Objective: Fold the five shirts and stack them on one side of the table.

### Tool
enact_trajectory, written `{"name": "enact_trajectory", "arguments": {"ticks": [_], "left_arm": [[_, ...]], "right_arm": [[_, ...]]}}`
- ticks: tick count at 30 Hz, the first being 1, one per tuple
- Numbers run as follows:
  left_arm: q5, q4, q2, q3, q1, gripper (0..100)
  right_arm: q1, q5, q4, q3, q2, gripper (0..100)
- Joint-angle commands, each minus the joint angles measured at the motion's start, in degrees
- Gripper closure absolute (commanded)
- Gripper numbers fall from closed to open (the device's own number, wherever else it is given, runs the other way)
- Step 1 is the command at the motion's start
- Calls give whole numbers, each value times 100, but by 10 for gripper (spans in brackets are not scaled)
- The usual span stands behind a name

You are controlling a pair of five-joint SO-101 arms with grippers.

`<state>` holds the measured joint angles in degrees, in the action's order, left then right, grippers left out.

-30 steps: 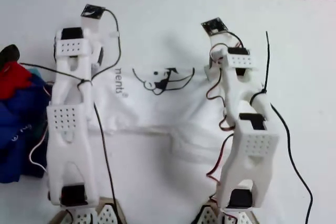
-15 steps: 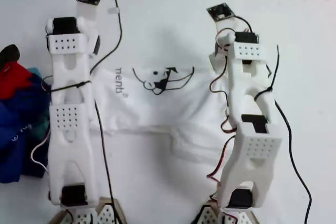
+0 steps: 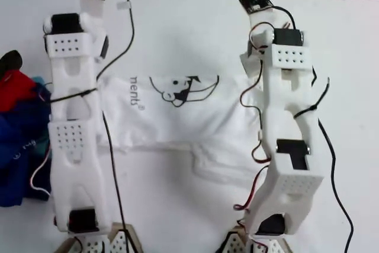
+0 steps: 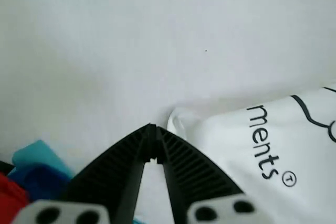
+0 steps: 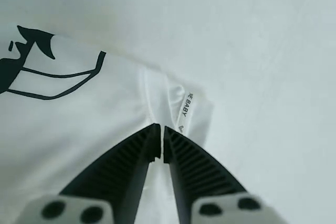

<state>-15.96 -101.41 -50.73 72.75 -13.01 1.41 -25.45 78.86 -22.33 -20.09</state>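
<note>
The left claw (image 4: 153, 148) is closed, with its two black tips touching. It sits right at one far corner of the white shirt (image 4: 252, 150), where the cloth curls up a little. I cannot tell if it has a bit of cloth pinched or is just next to it. The right claw (image 5: 160, 142) is almost closed too, with only a thin slit between its tips. It sits over the other far corner of the shirt, close to the small tag (image 5: 185, 111) sewn into the edge. The cloth wrinkles toward the tips there, so it may be pinched, but I cannot be sure. From above, the shirt (image 3: 177, 117) lies in the middle of the table (image 3: 177, 22), between the two long white arms. Its black drawing (image 3: 180, 90) faces up. Its far edge is straight, and the part nearer the arms' bases is bunched up. A messy pile of red and blue shirts (image 3: 21, 140) waits at the left edge of the table, beside the left arm. I think this is the start of folding the white shirt, so most of the job is not yet done. Next, both claws need a good hold on the two corners. Then they should lift together, at the same speed, and bring that edge toward the near side so the shirt folds flat and even.
</note>
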Motion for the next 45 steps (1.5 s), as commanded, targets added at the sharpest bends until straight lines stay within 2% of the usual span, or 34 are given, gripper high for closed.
{"name": "enact_trajectory", "arguments": {"ticks": [1,5,10,16,21,24,28,35,41,45], "left_arm": [[255,-114,1433,-1464,-35,973],[396,9,2576,-3266,-18,973],[378,624,3851,-5288,-9,973],[360,2101,5108,-7793,-9,973],[369,3349,5468,-9244,35,973],[369,3921,5468,-9754,35,973],[369,4246,5495,-10035,26,973],[360,4695,5495,-10501,-176,973],[352,4721,5495,-10695,-378,973],[352,4703,5512,-10686,-431,973]], "right_arm": [[-22,35,286,-264,611,979],[-22,35,435,-264,848,979],[-22,35,752,-264,1068,979],[-22,35,1437,-264,1253,979],[-22,35,1895,-255,1402,979],[-22,35,1921,9,1666,979],[171,18,1877,976,2149,979],[602,35,927,2866,3495,979],[954,35,549,4141,4295,979],[927,35,541,4519,4532,979]]}}
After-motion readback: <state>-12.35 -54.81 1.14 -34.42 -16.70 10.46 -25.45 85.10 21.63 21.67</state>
